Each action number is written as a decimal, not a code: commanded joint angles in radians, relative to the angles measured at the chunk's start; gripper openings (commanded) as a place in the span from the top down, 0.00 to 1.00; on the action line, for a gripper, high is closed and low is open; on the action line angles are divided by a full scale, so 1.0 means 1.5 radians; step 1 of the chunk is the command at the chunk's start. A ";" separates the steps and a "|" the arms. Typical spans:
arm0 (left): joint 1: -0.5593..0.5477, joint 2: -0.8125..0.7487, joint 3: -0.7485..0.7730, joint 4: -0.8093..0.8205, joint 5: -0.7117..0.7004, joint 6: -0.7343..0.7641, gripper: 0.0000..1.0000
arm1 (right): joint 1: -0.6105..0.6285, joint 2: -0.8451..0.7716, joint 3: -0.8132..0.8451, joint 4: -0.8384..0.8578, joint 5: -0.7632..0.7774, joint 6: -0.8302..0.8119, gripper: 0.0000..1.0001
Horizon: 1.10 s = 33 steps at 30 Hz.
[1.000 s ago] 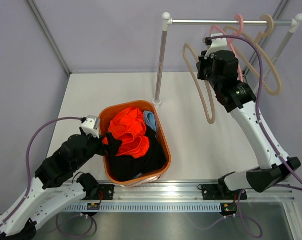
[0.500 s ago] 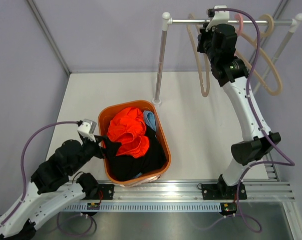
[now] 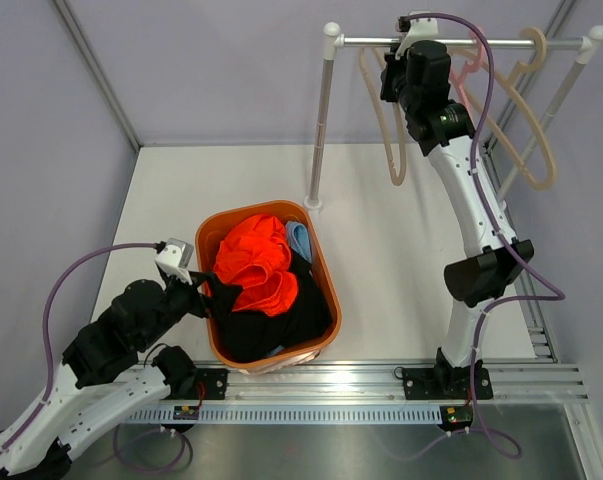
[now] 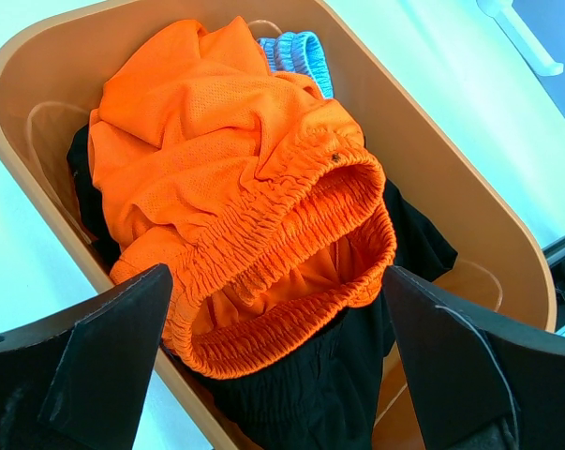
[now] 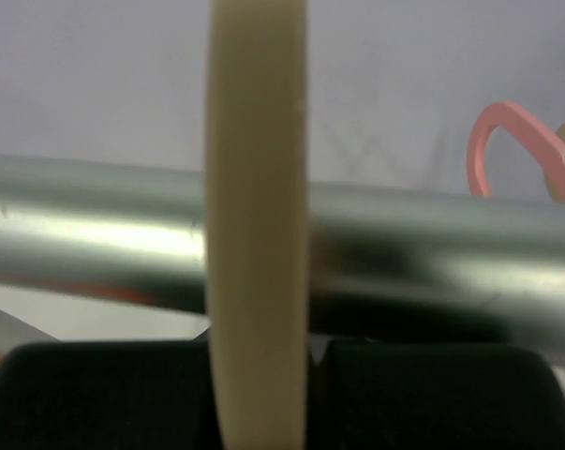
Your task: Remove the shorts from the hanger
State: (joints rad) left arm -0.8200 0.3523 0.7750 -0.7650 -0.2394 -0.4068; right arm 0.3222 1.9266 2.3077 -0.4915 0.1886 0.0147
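The shorts lie piled in the orange basket: orange shorts on top, black shorts beneath, a light blue pair at the far side. My left gripper hangs open at the basket's left rim; in the left wrist view its fingers straddle the orange shorts and the black shorts without touching them. Up at the rail, my right gripper is shut on a bare beige hanger. The right wrist view has that hanger crossing the rail.
A pink hanger and a tan hanger hang bare on the rail's right part. The rack's left post stands behind the basket. Purple walls close in the table on the left and at the back.
The right arm has carried the beige hanger up and leftward to the rail. The left gripper stayed at the basket's left rim.
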 commanded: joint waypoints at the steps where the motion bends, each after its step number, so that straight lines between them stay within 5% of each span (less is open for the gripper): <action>1: -0.004 -0.007 -0.003 0.028 -0.008 0.008 0.01 | -0.005 -0.032 -0.029 0.034 -0.011 0.021 1.00; 16: -0.011 -0.007 -0.002 0.028 -0.014 0.006 0.01 | -0.005 -0.073 -0.089 0.034 -0.012 0.037 0.82; 27: -0.012 -0.020 -0.003 0.027 -0.017 0.005 0.01 | -0.005 -0.115 -0.069 0.001 0.001 0.098 0.48; 33: -0.012 -0.026 -0.003 0.027 -0.018 0.004 0.01 | -0.004 -0.193 -0.138 0.011 0.003 0.136 0.41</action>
State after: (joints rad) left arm -0.8326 0.3275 0.7750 -0.7654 -0.2474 -0.4072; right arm 0.3218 1.7412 2.1288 -0.5022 0.1822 0.1745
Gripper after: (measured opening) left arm 0.987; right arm 0.584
